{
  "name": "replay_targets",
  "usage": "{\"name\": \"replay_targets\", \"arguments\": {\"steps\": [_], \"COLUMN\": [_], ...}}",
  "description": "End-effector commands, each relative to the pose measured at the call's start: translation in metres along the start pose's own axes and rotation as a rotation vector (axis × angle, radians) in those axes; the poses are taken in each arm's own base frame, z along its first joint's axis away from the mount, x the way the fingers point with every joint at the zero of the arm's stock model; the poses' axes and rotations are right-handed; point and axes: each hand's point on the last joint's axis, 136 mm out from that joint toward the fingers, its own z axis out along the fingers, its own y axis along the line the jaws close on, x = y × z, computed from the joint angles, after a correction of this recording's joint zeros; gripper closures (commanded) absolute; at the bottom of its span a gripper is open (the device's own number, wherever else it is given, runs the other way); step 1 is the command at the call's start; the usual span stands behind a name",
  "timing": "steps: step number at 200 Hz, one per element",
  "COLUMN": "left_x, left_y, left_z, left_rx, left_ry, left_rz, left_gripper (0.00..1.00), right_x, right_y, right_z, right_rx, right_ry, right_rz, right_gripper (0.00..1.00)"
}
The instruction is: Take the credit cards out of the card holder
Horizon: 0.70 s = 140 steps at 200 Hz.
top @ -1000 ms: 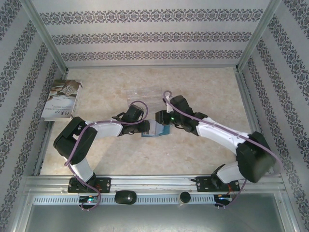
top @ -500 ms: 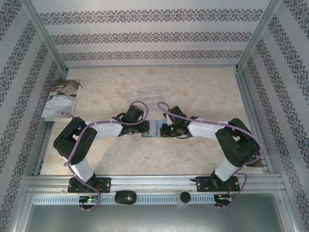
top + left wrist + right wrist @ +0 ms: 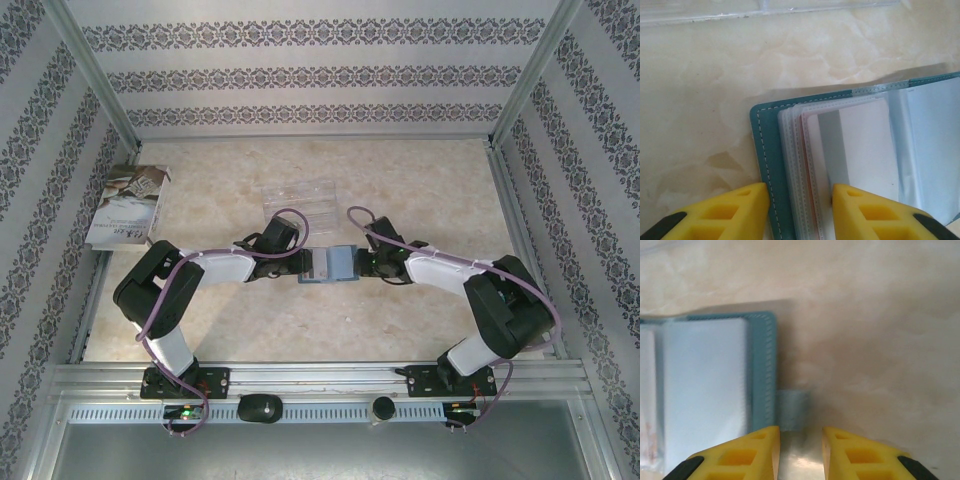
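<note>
Left gripper [image 3: 800, 194], half open, straddles the stitched left edge of the card holder [image 3: 763, 150], seemingly pressing rather than pinching. The holder lies open mid-table with the credit cards [image 3: 860, 145] sleeved. Right gripper [image 3: 801, 434], narrowly parted, reaches the closure tab [image 3: 792, 407]. Beyond are the clear tray [image 3: 300, 200] and bare table [image 3: 430, 180].

The card holder [image 3: 331, 265] is teal with white stitching, the table [image 3: 420, 180] beige marble-patterned.

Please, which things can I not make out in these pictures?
Credit cards: left wrist view, cloudy sleeves hide their print and count.
Left gripper: same view, the bottom edge cuts its fingers; grip on the card holder unclear.
Booklet: top view, print too small.
</note>
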Motion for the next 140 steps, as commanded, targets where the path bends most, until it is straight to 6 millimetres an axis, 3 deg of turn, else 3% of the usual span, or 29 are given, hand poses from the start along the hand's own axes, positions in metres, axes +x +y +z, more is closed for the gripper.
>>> {"name": "replay_targets", "arguments": {"steps": [1,20,41,61,85,113,140], "left_x": [0.042,0.026,0.003,-0.013,-0.02,-0.018,-0.014], "left_y": [0.029,0.021,0.011,0.019,0.04,0.051,0.054], "left_z": [0.0,-0.018,-0.046,-0.074,-0.102,-0.118,-0.121], "left_rx": [-0.103,-0.081,-0.057,-0.103,-0.175,-0.202,-0.198], "left_ry": [0.117,0.04,-0.079,-0.197,-0.303,-0.336,-0.335], "left_rz": [0.004,-0.004,-0.021,-0.042,-0.066,-0.065,-0.064], "left_gripper": [0.55,0.48,0.43,0.4,0.34,0.32,0.32], "right_x": [-0.017,-0.031,-0.032,-0.021,-0.003,0.004,0.001], "right_y": [-0.006,0.026,0.064,0.098,0.128,0.147,0.137], "right_z": [-0.02,-0.041,-0.055,-0.049,-0.027,0.0,0.017], "right_rx": [0.018,-0.07,-0.099,-0.145,-0.166,-0.122,-0.022], "right_ry": [-0.076,-0.143,-0.164,-0.133,-0.061,-0.001,0.023], "right_rz": [0.003,-0.089,-0.245,-0.353,-0.447,-0.531,-0.544], "right_gripper": [0.7,0.65,0.62,0.62,0.61,0.6,0.61]}}
